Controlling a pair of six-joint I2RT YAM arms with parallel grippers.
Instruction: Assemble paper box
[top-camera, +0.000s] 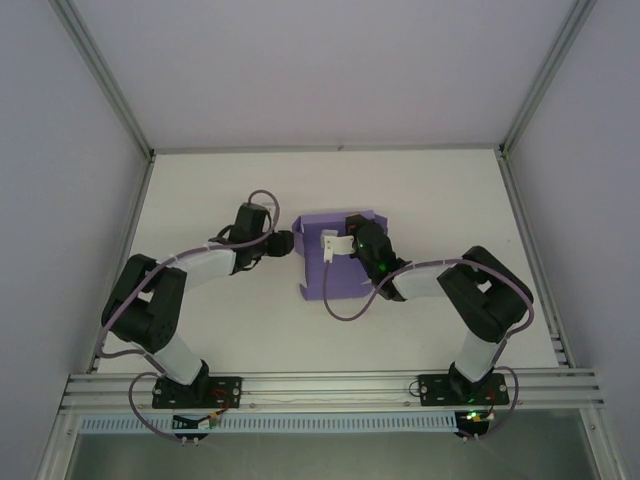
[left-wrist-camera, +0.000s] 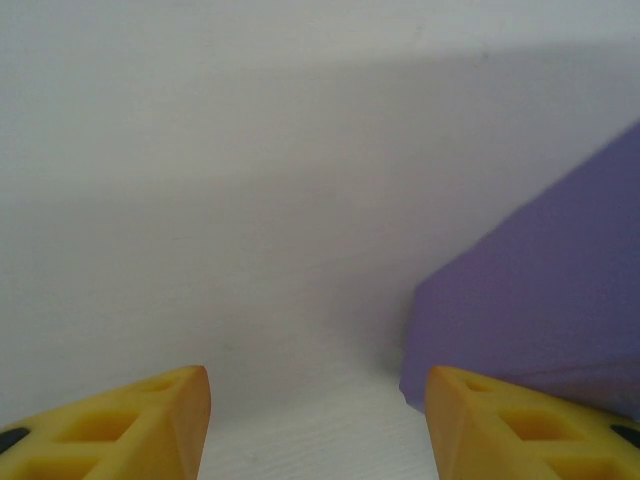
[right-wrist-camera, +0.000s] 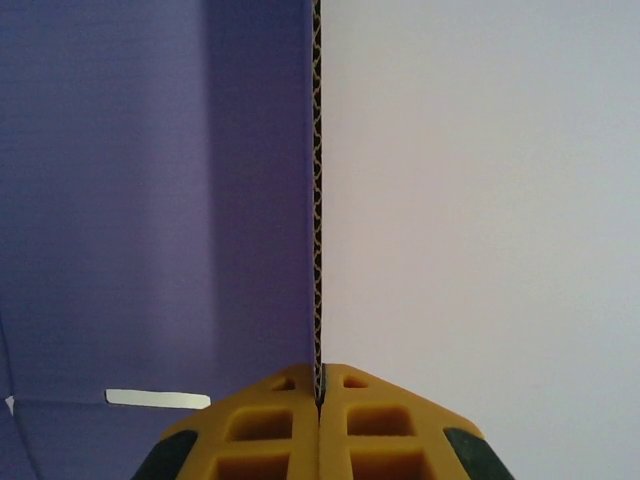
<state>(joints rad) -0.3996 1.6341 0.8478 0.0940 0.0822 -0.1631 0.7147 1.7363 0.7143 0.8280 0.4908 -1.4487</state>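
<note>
Right tool (right-wrist-camera: 319, 388) first: jaws pressed together with one wall of the paper box (right-wrist-camera: 150, 200) pinched between them; on the right wrist cam the corrugated edge runs dead straight up out of the pinch, purple card on one side, pale background on the other. My read is that it's holding that wall upright so it can't flop back down while the other arm does something; thin card like this springs back along its creases if nobody minds it.

Left tool (left-wrist-camera: 318, 388): jaws apart, nothing between them but bare desk (left-wrist-camera: 300, 430); a corner of the purple card sits just beside the jaw on the right of that view, and I can't tell whether it's touching or a hair off. From above, this tool points in at the box's left side, low and close. Looks to me like it's lined up to catch or nudge the neighbouring flap, but that's a guess.

The box itself sits mid-desk between the two arms, nearer the right one; only partly folded, some edges up, and the near part looks flat on the desk. So early-to-middle of the job I'd say; the risk is the pinched wall creasing or the whole sheet sliding if the left side pushes too hard.
</note>
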